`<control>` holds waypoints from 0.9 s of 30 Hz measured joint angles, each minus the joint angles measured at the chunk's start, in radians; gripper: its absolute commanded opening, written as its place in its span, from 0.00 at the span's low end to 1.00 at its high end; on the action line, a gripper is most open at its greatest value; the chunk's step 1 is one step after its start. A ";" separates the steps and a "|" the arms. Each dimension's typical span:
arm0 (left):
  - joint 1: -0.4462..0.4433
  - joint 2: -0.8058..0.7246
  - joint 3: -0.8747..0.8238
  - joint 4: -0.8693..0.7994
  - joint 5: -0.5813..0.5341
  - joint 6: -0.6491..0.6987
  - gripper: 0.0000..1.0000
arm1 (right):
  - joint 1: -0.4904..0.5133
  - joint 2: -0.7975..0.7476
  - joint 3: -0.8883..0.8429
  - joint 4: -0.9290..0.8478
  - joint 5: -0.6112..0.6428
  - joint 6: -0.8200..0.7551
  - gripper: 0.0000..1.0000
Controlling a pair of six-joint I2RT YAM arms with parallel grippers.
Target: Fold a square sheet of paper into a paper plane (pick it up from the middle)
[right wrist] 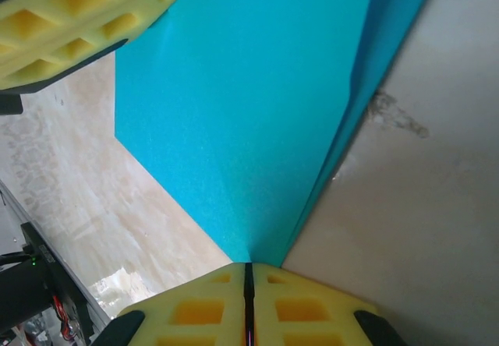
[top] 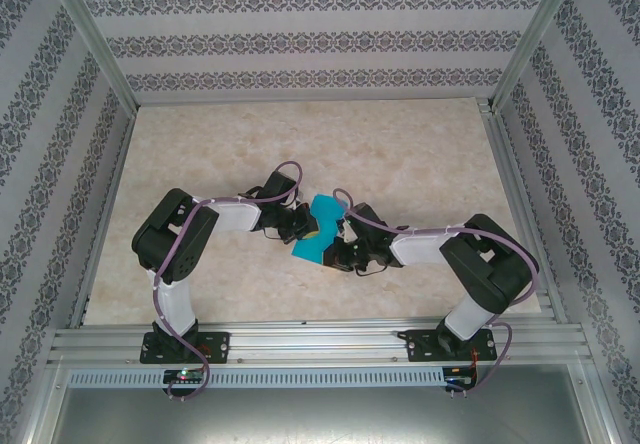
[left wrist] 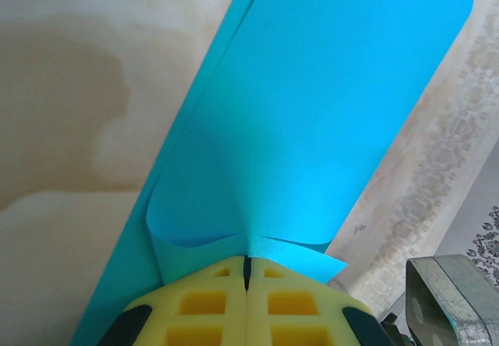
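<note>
Though amid open table [top: 400,144], left gripper [left wrist: 245,272] and right gripper [right wrist: 248,274] tight on paper [top: 322,212] edges.

Our left gripper [left wrist: 245,263] clamped on the near edge of the square sheet of paper [left wrist: 312,112], we see the sheet curled double beyond the gripper, beige table [left wrist: 70,89] to its left.

I can read nothing from here; no lettering, brand or number resolves for me; the square sheet of paper [left wrist: 312,112] shows plain teal faces; the wallpaper [top: 300,44] carries bands of ornament, not letters; the marbled table [top: 400,154] is likewise unlettered.
</note>
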 measured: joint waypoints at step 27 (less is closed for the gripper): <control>0.000 0.000 0.004 -0.007 0.001 0.009 0.01 | -0.035 0.075 0.075 0.007 -0.017 0.037 0.07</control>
